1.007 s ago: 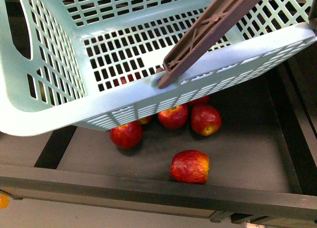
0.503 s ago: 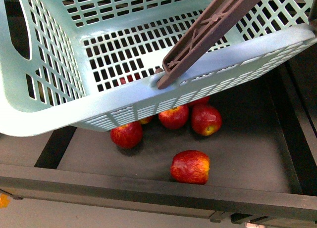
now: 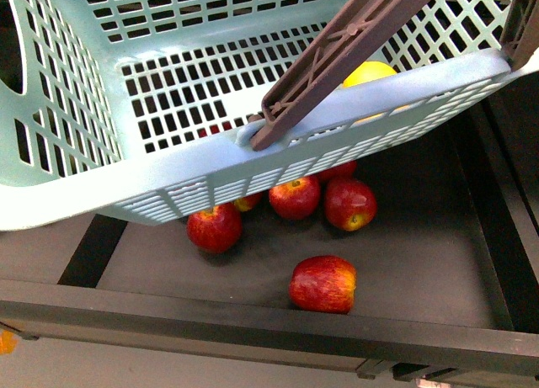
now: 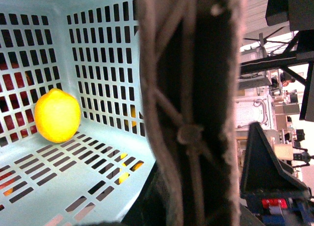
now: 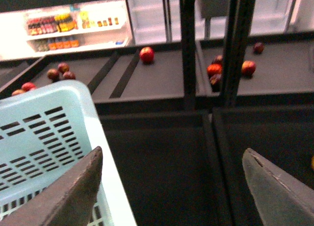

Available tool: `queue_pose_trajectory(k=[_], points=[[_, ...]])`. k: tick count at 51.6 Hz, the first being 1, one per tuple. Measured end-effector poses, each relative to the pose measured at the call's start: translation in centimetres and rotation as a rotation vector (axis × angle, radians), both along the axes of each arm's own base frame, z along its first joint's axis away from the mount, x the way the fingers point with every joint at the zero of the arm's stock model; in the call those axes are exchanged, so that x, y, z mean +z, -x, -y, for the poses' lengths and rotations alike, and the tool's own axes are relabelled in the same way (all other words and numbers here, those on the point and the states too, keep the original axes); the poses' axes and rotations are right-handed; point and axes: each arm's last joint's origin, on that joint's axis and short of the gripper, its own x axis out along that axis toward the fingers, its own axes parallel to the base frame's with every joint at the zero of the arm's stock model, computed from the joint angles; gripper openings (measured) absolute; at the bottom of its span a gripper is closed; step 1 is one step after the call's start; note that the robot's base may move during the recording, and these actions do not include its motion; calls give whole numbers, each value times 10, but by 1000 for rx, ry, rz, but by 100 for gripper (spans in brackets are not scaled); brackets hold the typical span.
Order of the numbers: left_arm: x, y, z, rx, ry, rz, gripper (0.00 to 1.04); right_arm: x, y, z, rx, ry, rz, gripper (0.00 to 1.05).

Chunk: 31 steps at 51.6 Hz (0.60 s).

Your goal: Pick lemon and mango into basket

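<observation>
Lemon [image 3: 370, 71] already sits in basket [image 3: 168, 165], right side, just behind the near rim; mango not in view. R gripper [image 5: 171, 187] is wide apart, empty, beside the basket rim, so prob. the arm for the mango. L gripper: can't tell, handle [image 4: 191, 108] blocks its cam.
</observation>
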Motion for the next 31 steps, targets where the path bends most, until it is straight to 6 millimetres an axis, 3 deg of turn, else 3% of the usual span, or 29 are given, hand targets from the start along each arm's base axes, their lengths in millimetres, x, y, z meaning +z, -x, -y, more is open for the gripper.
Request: queue_pose_trajectory(k=[14, 23, 31], points=[[0, 1, 1, -19, 8, -6, 5, -41, 37, 9, 4, 70, -16, 41], [0, 1, 1, -8, 2, -1, 5, -64, 65, 22, 4, 84, -12, 2], [0, 1, 1, -8, 4, -3, 5, -77, 83, 24, 2, 87, -11, 2]])
